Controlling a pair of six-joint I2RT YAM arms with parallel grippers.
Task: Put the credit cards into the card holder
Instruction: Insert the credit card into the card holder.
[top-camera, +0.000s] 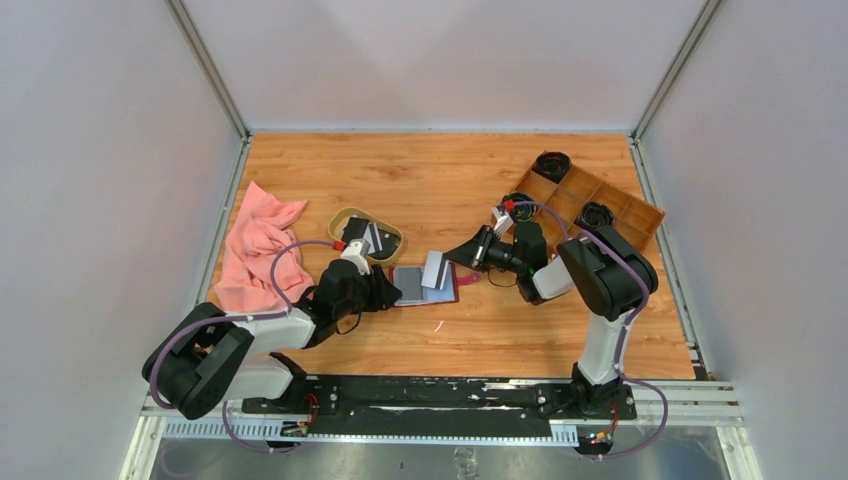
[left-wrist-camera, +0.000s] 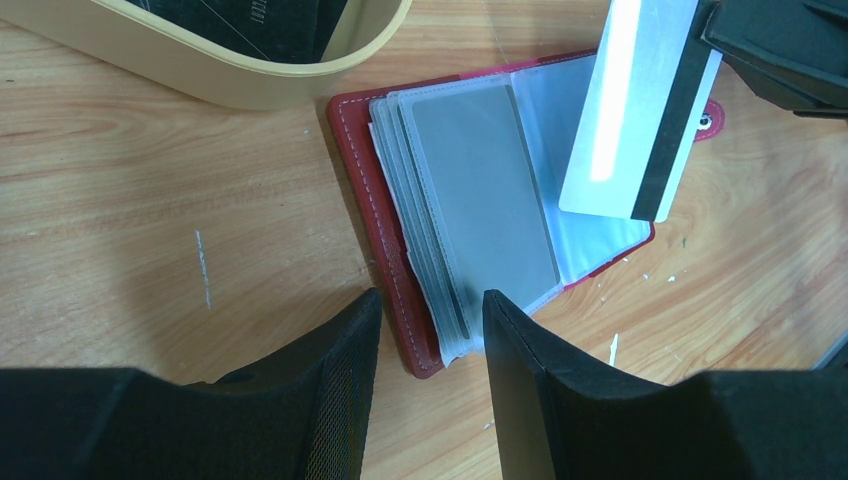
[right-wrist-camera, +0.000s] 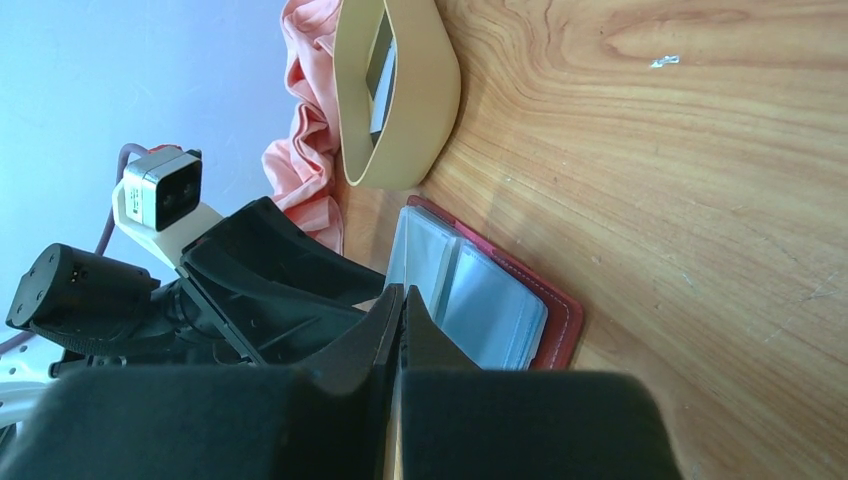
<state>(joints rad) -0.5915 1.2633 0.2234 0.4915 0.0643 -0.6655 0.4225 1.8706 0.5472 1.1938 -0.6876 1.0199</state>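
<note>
**Card holder (top-camera: 412, 287) open at mid-counter, white credit card (top-camera: 434, 268) held over it**

The wooden counter (top-camera: 440, 170) carries everything. The left arm (top-camera: 260, 330) reaches in from seven o'clock. Its jaws stand apart, tips straddling the holder's nine o'clock edge. The right arm (top-camera: 600, 275) comes in from three o'clock, its jaws clamped on the white credit card, which has a black stripe and hangs tilted above the holder's right leaf. A wooden compartment tray (top-camera: 655, 212) sits at two o'clock and a pink cloth (top-camera: 255, 245) at nine. An oval tan dish (top-camera: 338, 218), just beside the holder at eleven o'clock, has more credit cards (top-camera: 368, 237) in it. The holder is dark red and spread flat, grey pockets up.
</note>
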